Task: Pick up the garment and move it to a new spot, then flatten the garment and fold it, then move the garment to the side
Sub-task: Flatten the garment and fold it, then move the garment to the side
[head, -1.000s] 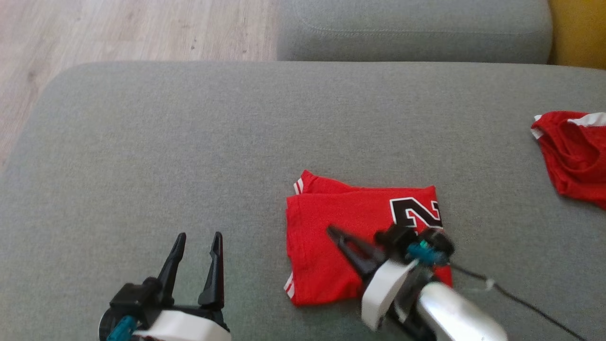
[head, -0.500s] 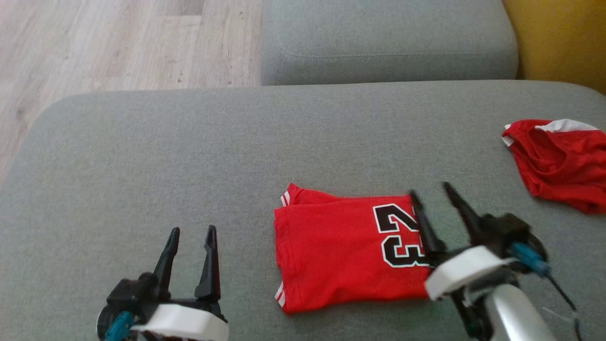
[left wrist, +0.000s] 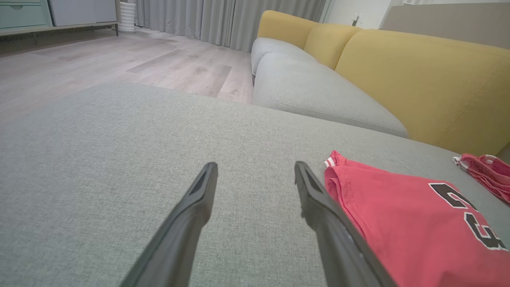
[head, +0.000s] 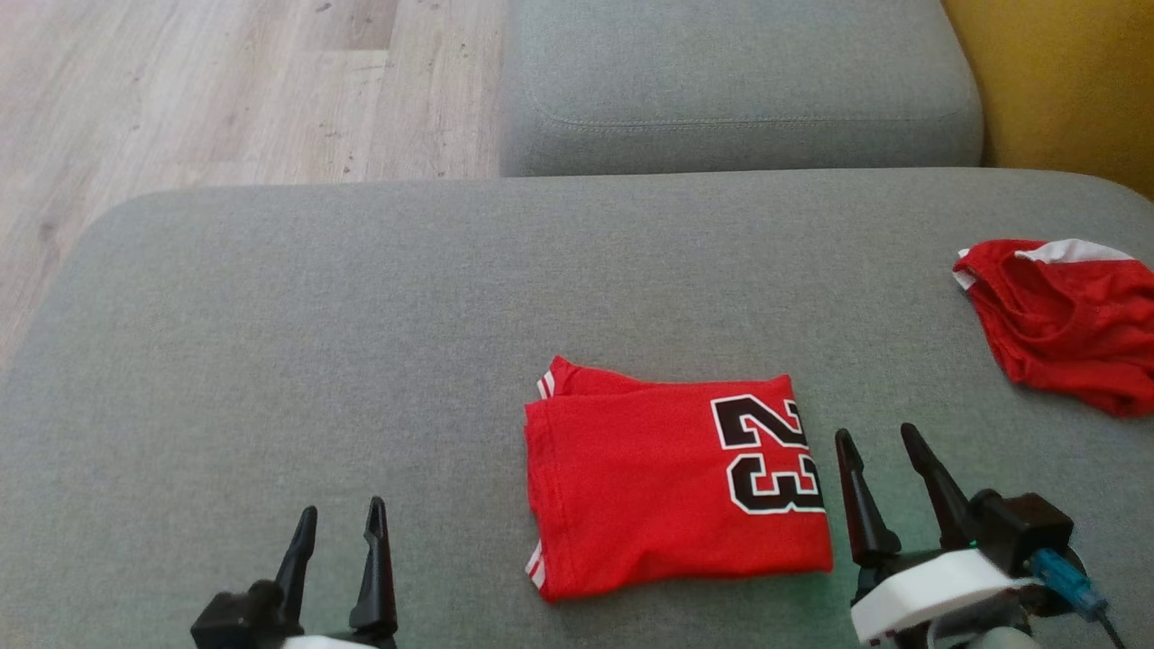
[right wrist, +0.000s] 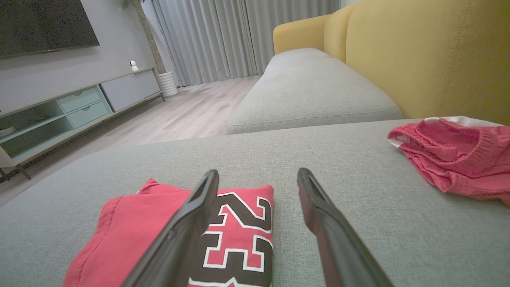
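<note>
At the near edge of the grey seat cushion (head: 361,315) both grippers stood with fingers spread and nothing between them: the left gripper (head: 343,507) well apart from the garment, the right gripper (head: 874,431) just beside its right edge. The garment (head: 667,491), a red jersey folded into a neat rectangle with its number showing, lay close to that near edge, right of the middle. Moving it aside looked like the step left. A pinch on the top layer alone would probably let the fold fall open. A crumpled red cloth (head: 1064,324) at the cushion's right edge could block a rightward move. Beyond lay a second grey cushion (head: 739,81), wooden floor (head: 225,90) and a yellow backrest (head: 1064,81).
</note>
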Controlling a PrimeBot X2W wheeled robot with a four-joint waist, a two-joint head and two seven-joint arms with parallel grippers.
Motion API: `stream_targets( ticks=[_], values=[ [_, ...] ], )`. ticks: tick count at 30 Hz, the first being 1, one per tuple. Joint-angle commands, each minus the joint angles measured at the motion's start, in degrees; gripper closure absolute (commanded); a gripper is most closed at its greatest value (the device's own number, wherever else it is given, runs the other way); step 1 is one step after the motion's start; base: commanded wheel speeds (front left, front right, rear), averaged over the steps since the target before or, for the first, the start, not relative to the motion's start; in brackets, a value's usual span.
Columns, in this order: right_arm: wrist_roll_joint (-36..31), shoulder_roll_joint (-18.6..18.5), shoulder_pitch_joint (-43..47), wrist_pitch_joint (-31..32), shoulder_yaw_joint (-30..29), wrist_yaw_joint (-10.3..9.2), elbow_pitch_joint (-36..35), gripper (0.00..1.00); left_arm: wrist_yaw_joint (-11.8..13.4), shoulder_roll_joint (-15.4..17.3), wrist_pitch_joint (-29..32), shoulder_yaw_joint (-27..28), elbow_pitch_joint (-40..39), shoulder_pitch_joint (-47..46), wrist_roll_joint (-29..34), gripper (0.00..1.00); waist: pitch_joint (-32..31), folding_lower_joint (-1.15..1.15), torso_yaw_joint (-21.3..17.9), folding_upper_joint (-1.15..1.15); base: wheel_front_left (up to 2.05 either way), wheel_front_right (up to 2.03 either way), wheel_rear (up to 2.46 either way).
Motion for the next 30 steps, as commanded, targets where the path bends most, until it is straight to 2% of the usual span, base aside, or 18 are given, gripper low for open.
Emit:
stream_targets(
  ticks=[1,21,25,30],
  values=[
    [-0.9,-0.2,-1.6,-0.8,1.0,-0.04,-2.3,0.0,-0.5,-0.1,-0.7,3.0,-1.3,-2.2,0.6,0.0,0.0,0.01,0.2,0.0,0.0,0.0,0.0],
    [-2.0,-0.2,-2.6,1.1,0.2,-0.04,-1.0,0.0,-1.6,-0.9,-0.8,3.6,-0.9,-2.3,1.9,0.0,0.6,0.01,1.0,0.0,0.0,0.0,0.0],
    [-4.2,-0.2,-5.8,6.5,-1.3,-0.04,-0.4,0.0,-1.6,-0.9,-0.8,3.5,-0.8,-2.7,2.1,0.0,1.3,0.01,1.4,0.0,0.0,0.0,0.0],
    [-5.6,-0.2,-9.9,16.4,-3.0,-0.04,1.4,0.0,-1.9,-1.2,-0.8,3.3,-0.7,-3.3,2.3,0.0,2.2,0.01,2.8,0.0,0.0,0.0,0.0]
  ],
)
